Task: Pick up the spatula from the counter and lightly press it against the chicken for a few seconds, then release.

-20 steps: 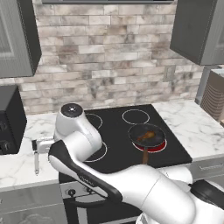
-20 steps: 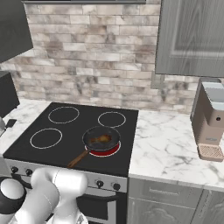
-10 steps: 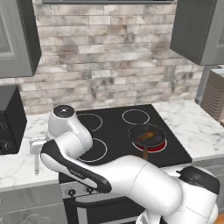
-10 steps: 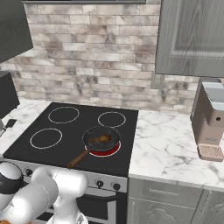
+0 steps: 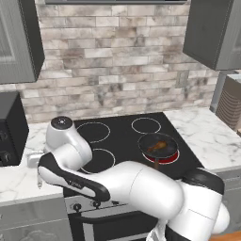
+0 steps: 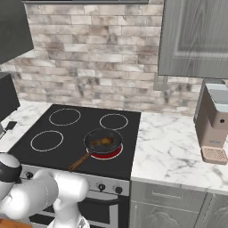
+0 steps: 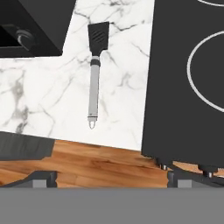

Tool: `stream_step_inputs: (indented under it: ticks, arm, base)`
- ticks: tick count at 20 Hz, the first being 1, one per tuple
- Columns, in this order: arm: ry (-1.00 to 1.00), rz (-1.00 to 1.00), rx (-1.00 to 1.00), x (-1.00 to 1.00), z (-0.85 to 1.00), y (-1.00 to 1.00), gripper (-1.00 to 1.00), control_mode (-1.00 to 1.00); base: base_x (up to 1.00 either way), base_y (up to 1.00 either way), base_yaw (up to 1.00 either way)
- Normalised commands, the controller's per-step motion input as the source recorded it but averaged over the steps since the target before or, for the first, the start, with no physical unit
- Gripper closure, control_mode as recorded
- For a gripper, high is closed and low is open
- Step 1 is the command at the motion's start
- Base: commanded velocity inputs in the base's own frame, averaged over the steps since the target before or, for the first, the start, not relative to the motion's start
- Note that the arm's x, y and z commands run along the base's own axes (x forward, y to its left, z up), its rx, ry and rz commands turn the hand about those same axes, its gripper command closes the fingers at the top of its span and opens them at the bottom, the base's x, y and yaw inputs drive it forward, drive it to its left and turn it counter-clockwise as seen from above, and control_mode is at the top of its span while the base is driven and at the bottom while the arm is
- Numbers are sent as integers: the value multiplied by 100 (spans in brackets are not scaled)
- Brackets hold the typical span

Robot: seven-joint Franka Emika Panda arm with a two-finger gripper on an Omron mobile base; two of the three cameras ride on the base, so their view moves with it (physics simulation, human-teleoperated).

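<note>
On the marble counter [image 7: 39, 96], between the dark appliance [image 7: 30, 26] at the far left and the cooktop [image 7: 183, 87], the spatula [image 7: 93, 83] is seen lying flat and untouched, its blade pointed away from the counter edge. Over the last second the arm [image 5: 66, 141] has been swung further left, so the gripper [image 7: 114, 178] is now held above the counter near the handle, jaws spread fully and nothing grasped. The pickup is judged to be only lined up, while further right the chicken [image 5: 157, 147] is left in the pan [image 5: 141, 145], well apart from the spatula
</note>
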Motion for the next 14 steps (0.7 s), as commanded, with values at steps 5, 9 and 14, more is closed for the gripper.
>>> stream_step_inputs:
  ticks: [5, 9, 14]
  arm:
    - [0, 0, 0, 18, -11, 12, -100, -100]
    - [0, 0, 0, 29, -17, 0, -100, -100]
    - [0, 0, 0, 19, -17, 5, -100, -100]
  base:
    - [0, 0, 0]
    - [0, 0, 0]
    - [0, 0, 0]
